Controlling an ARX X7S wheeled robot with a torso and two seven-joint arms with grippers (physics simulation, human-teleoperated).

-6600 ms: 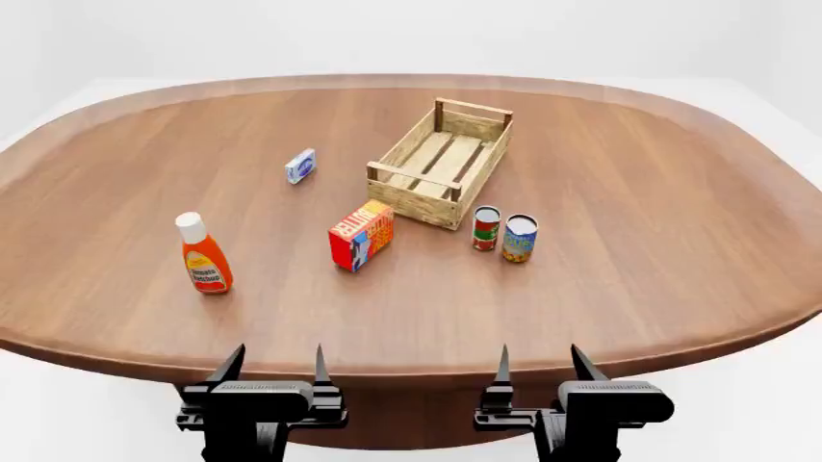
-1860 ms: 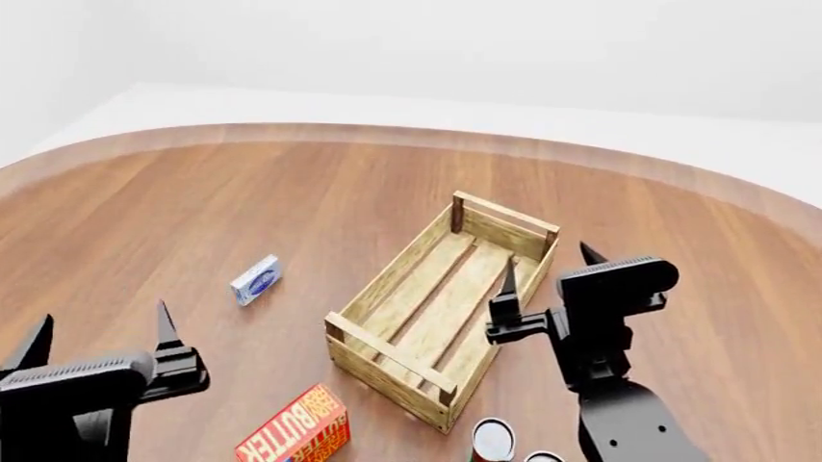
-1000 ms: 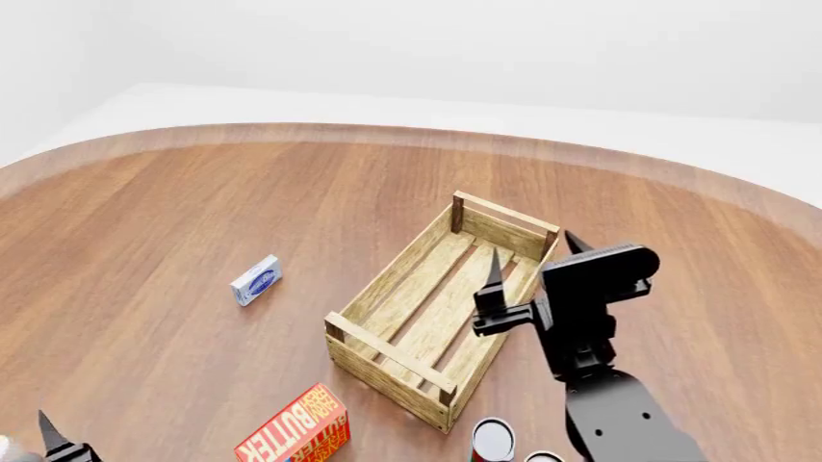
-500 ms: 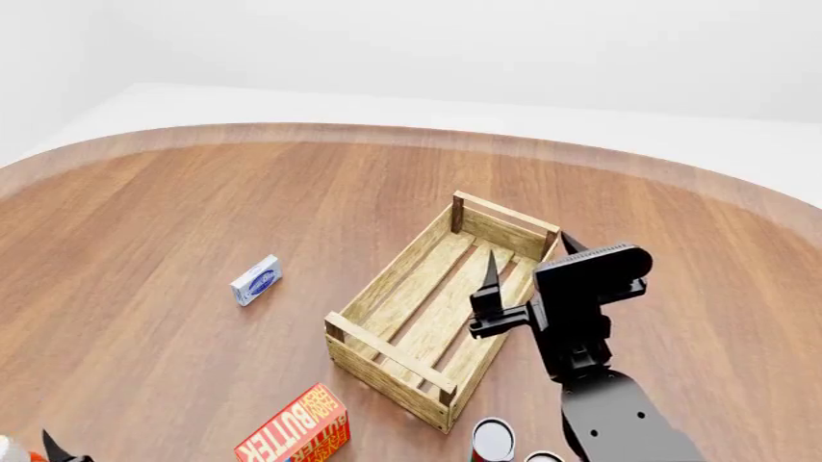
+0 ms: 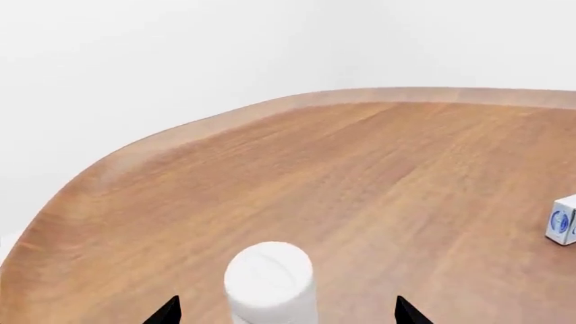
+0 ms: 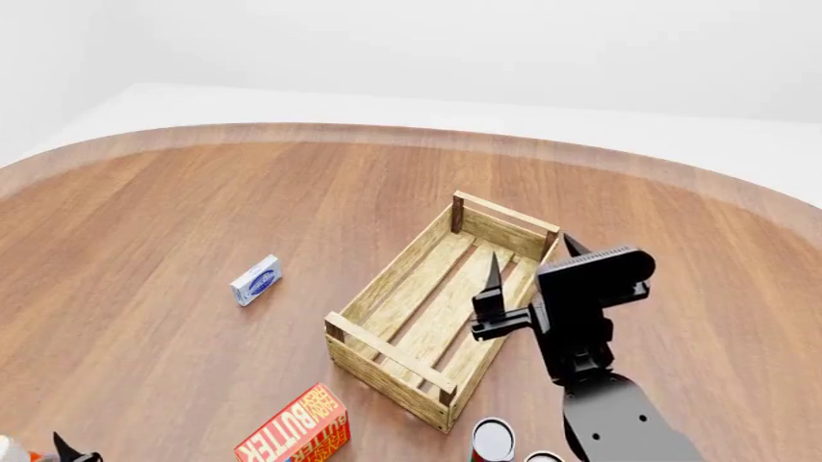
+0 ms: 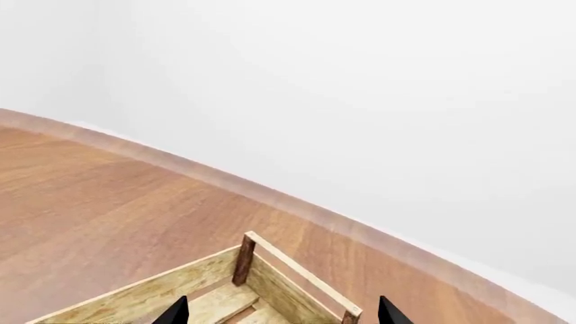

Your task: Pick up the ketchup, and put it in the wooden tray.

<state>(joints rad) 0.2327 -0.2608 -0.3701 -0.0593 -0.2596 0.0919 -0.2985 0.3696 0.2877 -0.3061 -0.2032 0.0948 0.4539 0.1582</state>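
Observation:
The ketchup shows in the left wrist view as a white cap (image 5: 268, 277) standing upright on the wooden table. My left gripper (image 5: 286, 314) is open, its dark fingertips (image 5: 166, 312) wide on either side of the cap and not touching it. In the head view only a sliver of the ketchup (image 6: 8, 450) and one left fingertip (image 6: 60, 447) show at the bottom left corner. The wooden tray (image 6: 385, 352) lies mid-table. My right gripper (image 6: 532, 254) is open and empty above the tray's right side. The right wrist view shows the tray's far corner (image 7: 297, 273) beyond its tips.
A red-orange butter box (image 6: 298, 430) lies in front of the tray. Two small cans (image 6: 492, 440) stand by the tray's near right corner. A small blue-and-white box (image 6: 256, 280) lies left of the tray, also in the left wrist view (image 5: 563, 219). The table edge (image 5: 135, 152) curves behind the ketchup.
My left gripper has dropped out of the head view to its bottom left corner, beside the ketchup. My right gripper has shifted slightly left over the tray's right side.

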